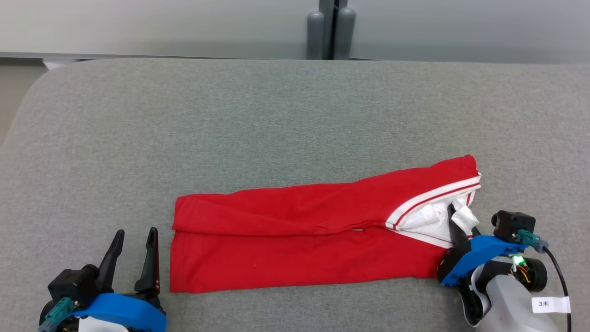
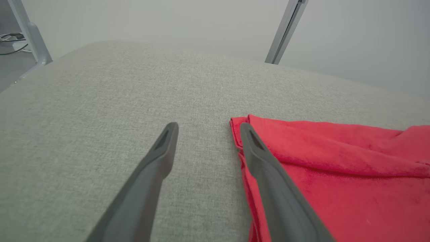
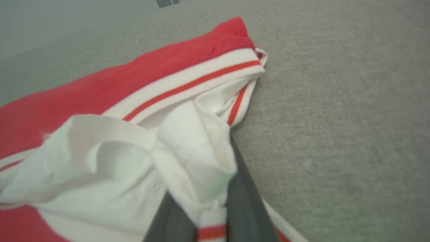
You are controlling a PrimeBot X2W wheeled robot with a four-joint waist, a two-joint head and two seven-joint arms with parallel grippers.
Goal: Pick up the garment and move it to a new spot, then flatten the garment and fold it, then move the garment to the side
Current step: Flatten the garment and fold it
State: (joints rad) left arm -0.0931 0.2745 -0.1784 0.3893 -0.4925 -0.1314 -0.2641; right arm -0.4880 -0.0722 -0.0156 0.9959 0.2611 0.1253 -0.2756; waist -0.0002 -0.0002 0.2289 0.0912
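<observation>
A red garment with a white, red-striped waistband lies folded lengthwise on the grey padded surface, waistband end to the right. My left gripper stands open at the lower left, just off the garment's left edge. In the left wrist view its right finger overlaps the red cloth, and bare grey fabric lies between the fingertips of the left gripper. My right gripper is at the waistband end, shut on the bunched white lining. The cloth hides the fingertips of the right gripper.
Two grey posts stand behind the far edge of the surface. The surface rounds off at its far left corner. A wide stretch of bare grey fabric lies beyond the garment. A black cable runs off my right wrist.
</observation>
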